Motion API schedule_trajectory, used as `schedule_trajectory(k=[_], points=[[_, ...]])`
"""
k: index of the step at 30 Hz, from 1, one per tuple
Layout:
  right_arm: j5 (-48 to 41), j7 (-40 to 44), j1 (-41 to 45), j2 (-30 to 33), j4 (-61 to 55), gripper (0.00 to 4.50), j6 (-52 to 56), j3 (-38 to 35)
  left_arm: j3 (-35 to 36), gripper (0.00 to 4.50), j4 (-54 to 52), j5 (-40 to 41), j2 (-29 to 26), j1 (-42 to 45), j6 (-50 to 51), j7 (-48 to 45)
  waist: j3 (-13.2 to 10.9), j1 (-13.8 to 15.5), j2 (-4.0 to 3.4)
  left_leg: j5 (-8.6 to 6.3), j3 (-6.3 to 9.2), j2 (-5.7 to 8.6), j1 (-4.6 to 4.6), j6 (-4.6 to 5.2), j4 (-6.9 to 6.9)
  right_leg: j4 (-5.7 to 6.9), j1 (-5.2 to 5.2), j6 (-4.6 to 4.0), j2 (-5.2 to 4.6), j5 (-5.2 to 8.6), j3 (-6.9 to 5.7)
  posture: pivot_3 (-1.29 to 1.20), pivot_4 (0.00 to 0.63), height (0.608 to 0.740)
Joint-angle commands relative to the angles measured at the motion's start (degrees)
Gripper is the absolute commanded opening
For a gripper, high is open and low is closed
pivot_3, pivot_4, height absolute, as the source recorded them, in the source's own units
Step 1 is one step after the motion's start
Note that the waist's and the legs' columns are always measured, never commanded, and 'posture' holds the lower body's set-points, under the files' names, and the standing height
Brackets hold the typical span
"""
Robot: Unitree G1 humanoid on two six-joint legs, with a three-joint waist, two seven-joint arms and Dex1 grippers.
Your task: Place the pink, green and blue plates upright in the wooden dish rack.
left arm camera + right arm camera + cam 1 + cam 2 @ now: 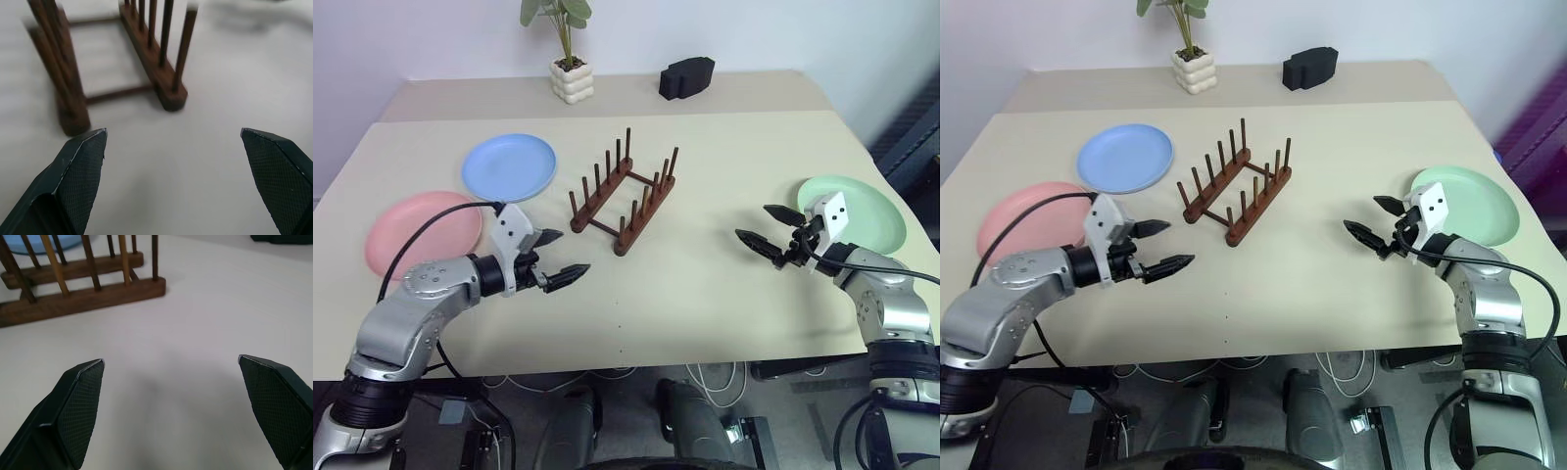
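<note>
1. While all three plates lie flat on the table (pixel 705 294), the wooden dish rack (pixel 625 201) stands empty mid-table; the blue plate (pixel 509 165) and pink plate (pixel 416 231) lie left of it, the green plate (pixel 860 210) far right.
2. Seen from the left wrist, the left gripper (pixel 173 142) has its jaws spread wide, empty, with the rack just ahead.
3. Seen from the right wrist, the right gripper (pixel 171 368) likewise gapes wide, holding nothing, facing the rack.
</note>
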State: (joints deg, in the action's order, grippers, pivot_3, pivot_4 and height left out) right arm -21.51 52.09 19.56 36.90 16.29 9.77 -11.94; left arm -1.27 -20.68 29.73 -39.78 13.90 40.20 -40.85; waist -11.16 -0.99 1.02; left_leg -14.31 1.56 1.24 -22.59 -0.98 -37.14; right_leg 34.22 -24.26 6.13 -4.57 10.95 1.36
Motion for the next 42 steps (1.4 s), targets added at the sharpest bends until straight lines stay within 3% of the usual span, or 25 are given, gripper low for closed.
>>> schedule_trajectory(k=[1,12,29,30,32,36,39,42], points=[[-1.06,-1.10,-0.20,0.64,-4.21,4.48,0.06,-2.01,-3.83,4.50,0.12,-1.79,2.64,1.57,1.04,1.22,0.00,0.10,0.00,0.00,0.00,0.00,0.00,0.00,-0.02,-0.01,0.02,0.00,-0.01,0.00,0.00,0.00,0.150,0.735],[-1.69,-2.94,-4.47,1.11,-8.24,4.48,0.99,-4.19,-10.76,4.50,10.90,-11.98,14.60,10.42,3.29,12.43,0.00,0.22,0.01,0.00,0.04,0.07,-0.02,0.00,-0.06,-0.01,0.06,0.04,-0.03,-0.01,0.00,0.00,0.150,0.735],[-0.93,-2.61,-3.10,0.28,-4.50,4.48,-1.78,-3.62,-13.35,4.50,17.71,-15.70,25.61,15.24,4.24,13.28,0.00,0.36,0.01,0.00,0.06,0.11,0.01,0.00,-0.08,-0.03,0.12,0.18,-0.04,-0.09,0.00,0.00,0.150,0.735],[-0.96,-2.63,-3.20,0.25,-4.45,4.50,-1.92,-3.68,-13.33,3.95,17.70,-15.82,25.88,15.18,4.25,13.27,0.00,0.36,0.01,0.00,0.06,0.11,0.01,0.00,-0.08,-0.03,0.13,0.18,-0.04,-0.09,0.00,0.00,0.150,0.735],[-0.98,-2.62,-3.31,0.26,-4.31,4.50,-2.13,-3.74,-13.20,3.25,17.82,-15.98,26.24,15.19,4.14,13.23,0.00,0.37,0.01,0.00,0.06,0.11,0.01,0.00,-0.08,-0.03,0.12,0.19,-0.05,-0.09,0.00,0.00,0.150,0.735],[-1.03,-2.61,-3.57,0.29,-4.20,4.50,-2.39,-3.83,-12.95,1.12,17.79,-16.24,26.47,15.10,4.04,13.04,0.02,0.44,-0.01,0.00,0.06,0.11,0.01,0.00,-0.08,-0.03,0.12,0.19,-0.05,-0.09,0.00,0.00,0.150,0.735],[-1.08,-2.55,-3.70,0.28,-4.05,4.50,-2.56,-3.80,-12.64,0.78,17.77,-16.65,26.64,15.05,3.97,12.94,0.05,0.45,-0.06,0.00,0.08,0.12,0.14,0.00,-0.08,-0.07,0.29,0.10,-0.05,-0.04,0.00,0.00,0.150,0.735],[-1.53,-2.00,-3.88,0.31,-4.35,4.50,-2.12,-3.68,-12.61,0.78,17.47,-17.03,26.44,14.96,4.02,12.97,0.05,0.45,-0.07,0.00,0.10,0.12,0.14,0.00,-0.08,-0.07,0.31,0.05,-0.05,0.00,-0.01,0.00,0.150,0.735]])
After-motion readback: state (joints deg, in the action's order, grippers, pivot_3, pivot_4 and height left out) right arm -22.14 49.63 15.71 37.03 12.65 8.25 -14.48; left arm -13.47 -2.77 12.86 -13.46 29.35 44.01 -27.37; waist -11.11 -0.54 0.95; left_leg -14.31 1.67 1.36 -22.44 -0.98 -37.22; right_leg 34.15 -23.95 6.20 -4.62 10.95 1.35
